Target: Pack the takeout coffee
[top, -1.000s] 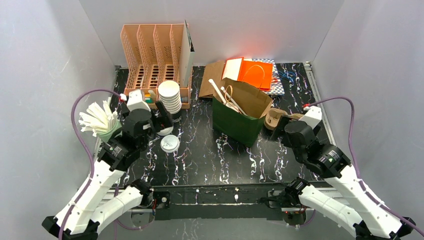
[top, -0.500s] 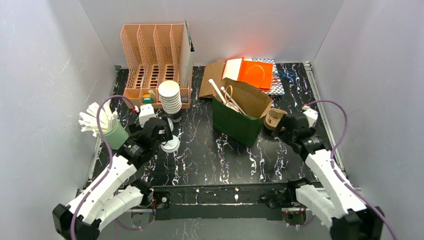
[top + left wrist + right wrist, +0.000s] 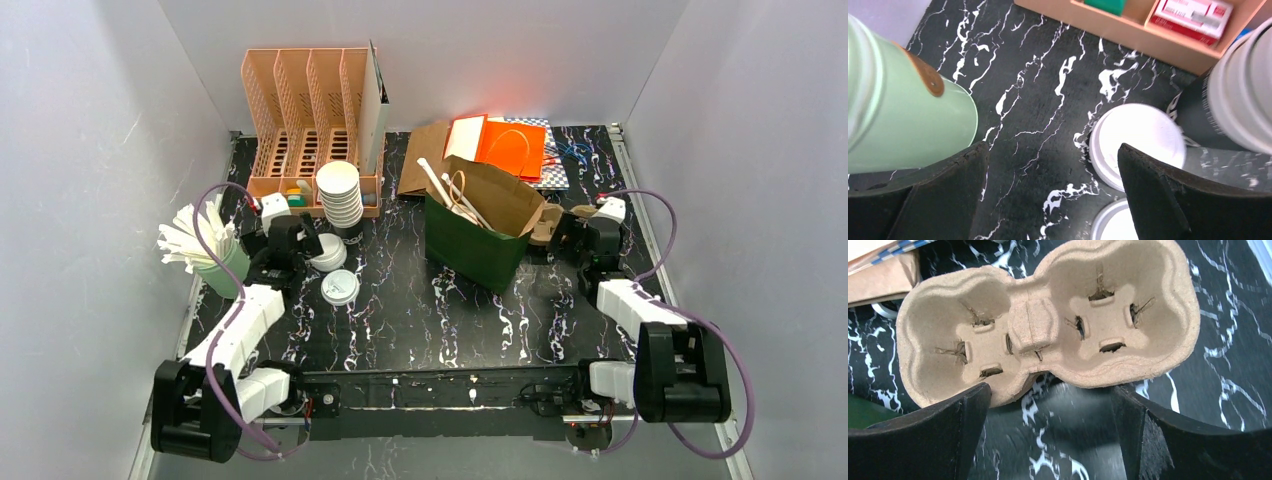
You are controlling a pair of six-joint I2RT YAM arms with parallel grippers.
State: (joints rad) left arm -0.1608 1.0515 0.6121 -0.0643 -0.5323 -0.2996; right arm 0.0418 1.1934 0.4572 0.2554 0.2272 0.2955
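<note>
Your left gripper point(image 3: 1050, 147) is spread wide, empty, low over table. White lids lie by its right finger, beside stack point(image 3: 1243, 95). Your right gripper point(image 3: 1050, 390) is spread too, empty, facing carrier point(image 3: 1048, 325) beside bag point(image 3: 475, 245).

Just ahead of the right tool point(image 3: 1049, 390) is a brown pulp cup carrier point(image 3: 1048, 320) with two wells, on the black marbled bench point(image 3: 1238, 340). To the left of this tool stands an open green paper bag point(image 3: 470, 245), with long white sticks point(image 3: 440, 185) pointing out of it. Left of the left tool point(image 3: 1050, 150) stands a mint green cup point(image 3: 903, 115) that holds white wrapped straws point(image 3: 190, 235). Ahead of this tool and to its right lie two flat white lids point(image 3: 1135, 145). Further right rises a stack of white cups point(image 3: 1243, 90), and behind it is an orange rack point(image 3: 300, 100).
</note>
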